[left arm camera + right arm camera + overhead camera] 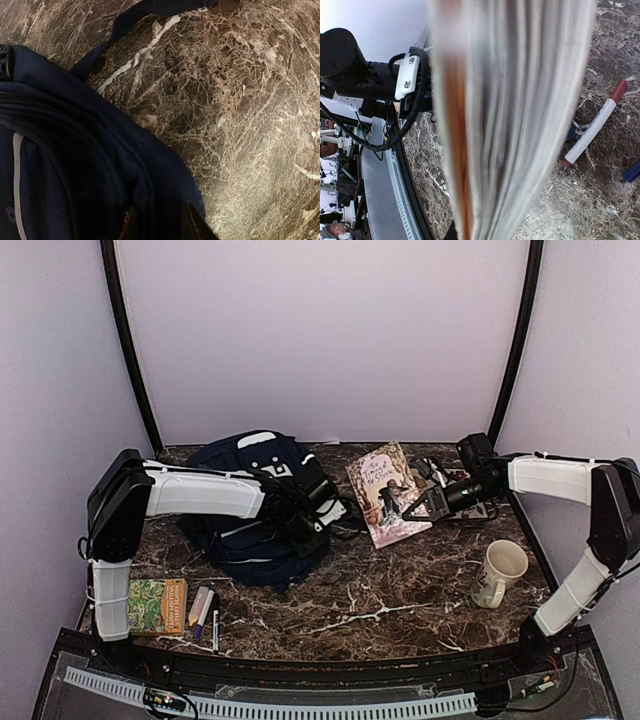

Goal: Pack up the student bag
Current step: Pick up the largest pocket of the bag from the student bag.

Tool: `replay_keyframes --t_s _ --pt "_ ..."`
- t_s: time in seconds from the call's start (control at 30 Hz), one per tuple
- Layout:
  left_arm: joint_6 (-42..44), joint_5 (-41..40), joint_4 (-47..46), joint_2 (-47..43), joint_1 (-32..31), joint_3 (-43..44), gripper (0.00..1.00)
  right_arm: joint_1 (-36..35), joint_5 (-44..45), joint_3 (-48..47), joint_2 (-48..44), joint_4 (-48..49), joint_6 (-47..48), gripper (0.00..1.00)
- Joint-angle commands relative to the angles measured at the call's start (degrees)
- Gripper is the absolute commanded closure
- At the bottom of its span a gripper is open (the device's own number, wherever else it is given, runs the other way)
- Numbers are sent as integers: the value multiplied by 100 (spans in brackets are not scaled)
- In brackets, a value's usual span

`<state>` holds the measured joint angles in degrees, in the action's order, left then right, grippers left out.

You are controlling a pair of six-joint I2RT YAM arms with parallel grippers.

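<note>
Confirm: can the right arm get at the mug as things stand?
Probably not yet. The mug stands in the open close to the right arm, but the right tool is shut on the book.

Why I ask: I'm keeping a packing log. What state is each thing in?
student bag: lying slumped; zipped or open, cannot tell
left tool: fingers apart at the bag's edge
right tool: shut on the storybook
storybook: closed, held by one edge
mug: upright, standing free
green book: closed, lying flat
</note>
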<state>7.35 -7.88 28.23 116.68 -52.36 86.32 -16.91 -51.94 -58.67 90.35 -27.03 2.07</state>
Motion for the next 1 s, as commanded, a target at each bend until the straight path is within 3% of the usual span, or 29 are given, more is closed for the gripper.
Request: replay_keyframes --t_s 0.0,0.3,0.37,0.43,0.47,0.6,0.77,0.97 --pt "-93 -839 364 136 -29 239 67 51 -241 122 -134 158 129 100" --pt "-138 -1901 361 208 -29 408 94 73 -245 164 -153 212 102 100" --pt "-66 -1981 369 186 -33 435 91 71 -239 163 -141 208 93 100" --pt "45 -1844 390 187 -30 431 75 73 -240 155 -140 218 92 100" --pt "81 -1786 407 188 -29 415 73 73 -234 159 -140 216 92 100" --pt "237 -1719 478 213 -29 317 77 75 -208 152 -144 213 84 100" --pt "379 -1941 763 222 -29 417 100 81 -26 45 -170 97 80 100" --pt "433 -2221 569 -231 -20 802 100 140 191 -660 -8 -535 110 100"
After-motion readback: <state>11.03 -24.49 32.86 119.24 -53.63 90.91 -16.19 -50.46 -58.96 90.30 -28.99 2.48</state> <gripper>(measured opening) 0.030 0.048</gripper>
